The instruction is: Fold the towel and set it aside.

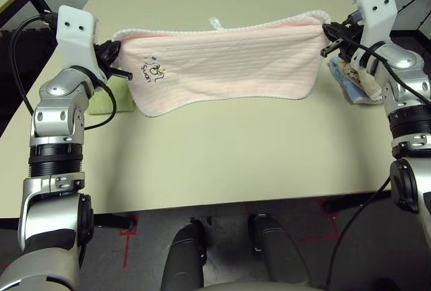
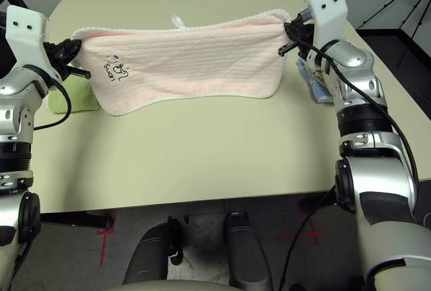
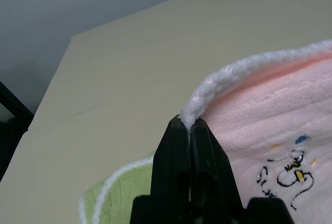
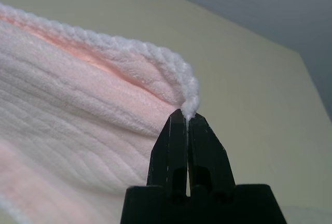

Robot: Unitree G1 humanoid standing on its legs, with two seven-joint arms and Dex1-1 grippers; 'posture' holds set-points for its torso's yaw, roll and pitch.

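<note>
Towel (image 1: 222,62) stretched above desk (image 1: 222,149), doubled over, hanging between both tools. Left tool (image 3: 188,125) clamped on one top corner, right tool (image 4: 187,116) on other. Green cloth (image 1: 111,95) beneath left end.

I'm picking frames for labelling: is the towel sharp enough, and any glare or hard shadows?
Left eye view: even light, no glare, towel and its embroidered mark crisp. Left wrist view: left gripper and white edging sharp, table behind soft. Right wrist view: right gripper sharp, far wall blurred.
</note>
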